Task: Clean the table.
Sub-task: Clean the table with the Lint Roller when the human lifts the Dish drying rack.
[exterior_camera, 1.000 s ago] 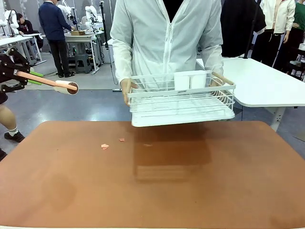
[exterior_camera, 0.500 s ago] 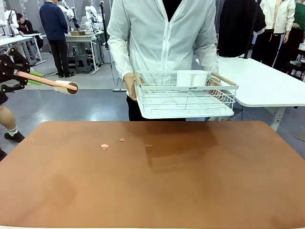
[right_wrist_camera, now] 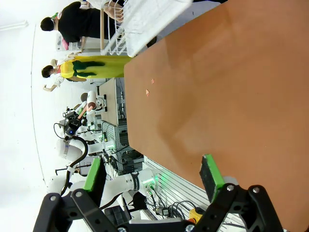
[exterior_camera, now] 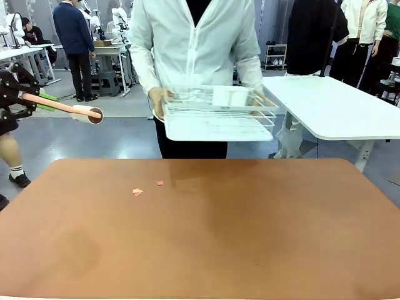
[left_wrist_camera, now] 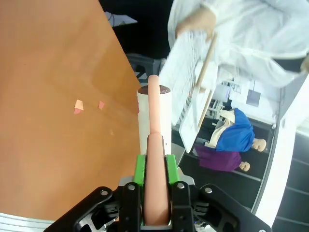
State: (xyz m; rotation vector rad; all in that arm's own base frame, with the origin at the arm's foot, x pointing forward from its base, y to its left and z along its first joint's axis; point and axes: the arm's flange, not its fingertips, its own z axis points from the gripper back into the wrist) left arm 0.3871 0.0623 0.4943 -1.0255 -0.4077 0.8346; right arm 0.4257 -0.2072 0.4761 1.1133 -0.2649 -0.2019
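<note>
The table (exterior_camera: 237, 231) has a reddish-brown top, and a few small pink paper scraps (exterior_camera: 137, 192) lie on it at the far left. My left gripper (exterior_camera: 22, 96) hovers off the table's far-left corner, shut on the pink handle of a lint roller (exterior_camera: 87, 114). In the left wrist view the gripper (left_wrist_camera: 155, 169) clamps that handle and the white roll (left_wrist_camera: 154, 113) points past the table edge, with the scraps (left_wrist_camera: 78, 104) to its left. My right gripper (right_wrist_camera: 152, 173) stands open above the table's (right_wrist_camera: 231, 87) near edge, nothing between its fingers.
A person in a white jacket stands at the far side, holding a white wire dish rack (exterior_camera: 219, 112) in both hands above the floor behind the table. A white-topped desk (exterior_camera: 337, 106) stands at the back right. Other people stand farther off.
The person has carried the dish rack back from the table's far edge and to the left. My left gripper and the lint roller have not moved.
</note>
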